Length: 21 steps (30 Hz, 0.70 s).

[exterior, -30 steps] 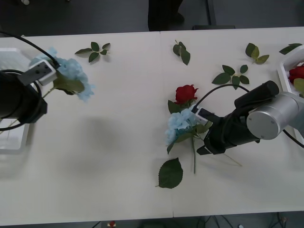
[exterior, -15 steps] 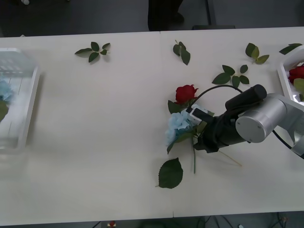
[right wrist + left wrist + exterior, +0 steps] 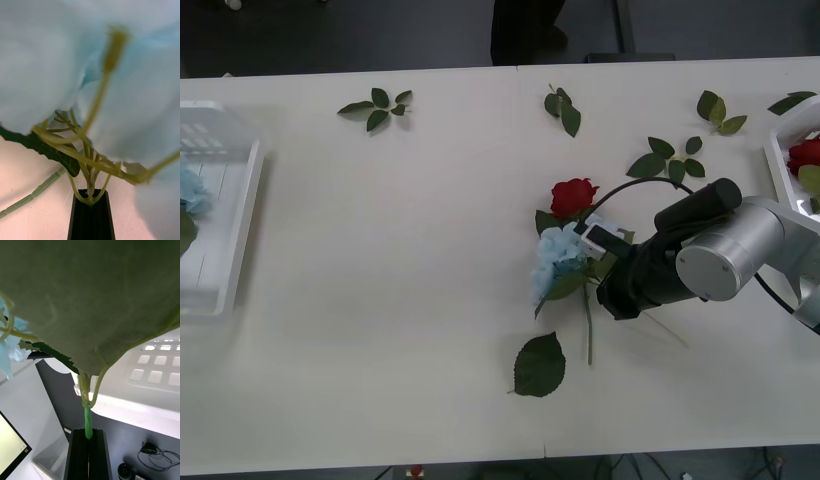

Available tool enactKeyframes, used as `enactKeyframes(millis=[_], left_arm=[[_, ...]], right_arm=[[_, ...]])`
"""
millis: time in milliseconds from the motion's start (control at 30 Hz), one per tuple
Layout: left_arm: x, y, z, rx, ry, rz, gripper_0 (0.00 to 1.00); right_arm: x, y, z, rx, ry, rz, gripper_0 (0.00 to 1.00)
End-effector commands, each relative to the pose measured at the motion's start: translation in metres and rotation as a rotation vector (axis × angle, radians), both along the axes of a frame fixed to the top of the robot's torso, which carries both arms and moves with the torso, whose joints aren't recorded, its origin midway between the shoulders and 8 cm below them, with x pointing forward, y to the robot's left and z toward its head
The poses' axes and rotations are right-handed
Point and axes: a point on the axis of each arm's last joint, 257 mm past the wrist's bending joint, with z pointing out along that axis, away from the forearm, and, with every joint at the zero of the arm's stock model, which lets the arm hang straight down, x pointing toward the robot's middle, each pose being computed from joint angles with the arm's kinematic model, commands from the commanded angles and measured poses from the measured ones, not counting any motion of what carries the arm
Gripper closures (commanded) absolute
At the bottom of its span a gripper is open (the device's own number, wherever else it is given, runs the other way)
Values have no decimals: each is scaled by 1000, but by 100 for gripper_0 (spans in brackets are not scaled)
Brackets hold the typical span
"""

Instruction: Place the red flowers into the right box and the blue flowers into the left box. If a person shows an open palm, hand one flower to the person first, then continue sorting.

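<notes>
In the front view, a pale-blue flower [image 3: 556, 262] lies mid-table beside a red flower [image 3: 572, 195]. My right gripper [image 3: 590, 250] is at the blue flower's base. In the right wrist view, the right gripper [image 3: 89, 194] is shut on the blue flower [image 3: 123, 93] where its thin stems join. The right box [image 3: 778, 160] at the right edge holds a red flower [image 3: 807, 152]. The left box [image 3: 242, 215] at the left edge shows a blue flower [image 3: 188, 190]. In the left wrist view, my left gripper [image 3: 88, 432] is shut on a green stem [image 3: 87, 420] under a big leaf, over the left box [image 3: 157, 369].
Loose green leaf sprigs [image 3: 376, 105] [image 3: 562, 108] [image 3: 718, 110] [image 3: 670, 160] lie along the table's far side. A large single leaf [image 3: 540, 365] and a thin stem [image 3: 588, 325] lie near the front, below the right gripper. Bare table stretches between the left box and the middle flowers.
My left arm has swung left out of the front view, carrying its blue flower to the left box. The right gripper closed on the middle blue flower, which shifted slightly.
</notes>
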Motion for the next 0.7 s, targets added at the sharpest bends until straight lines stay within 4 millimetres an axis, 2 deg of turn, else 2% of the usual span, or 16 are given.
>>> enactKeyframes(millis=[33,100,133,167,200,233,267,333,367,467,500,533,700], left_arm=[[10,22,30,82,-28,-19,100],[10,23,31,84,-28,-20,100],[10,23,31,86,-29,-21,94],[10,23,31,86,-28,-22,76],[11,23,31,86,-31,-24,47],[12,23,31,86,-33,-28,30],[13,23,32,88,-34,-32,17],[14,22,31,87,-35,-37,0],[15,21,31,83,-35,-43,0],[17,14,27,53,-36,-63,0],[18,14,27,49,-37,-66,0],[18,14,27,44,-40,-68,0],[18,15,28,46,-34,-79,0]], right_arm=[[5,2,17,62,17,-63,100],[7,3,31,101,34,-82,100],[9,4,42,122,41,-89,100],[10,6,53,147,48,-92,100],[12,8,69,182,55,-100,100],[14,11,81,219,61,-105,100],[16,16,98,262,63,-102,100],[19,27,123,320,59,-83,100],[20,33,133,346,59,-71,100],[22,71,172,452,44,-5,100],[23,77,179,470,37,5,100],[25,96,197,516,18,38,100],[23,143,243,649,-18,117,100]])
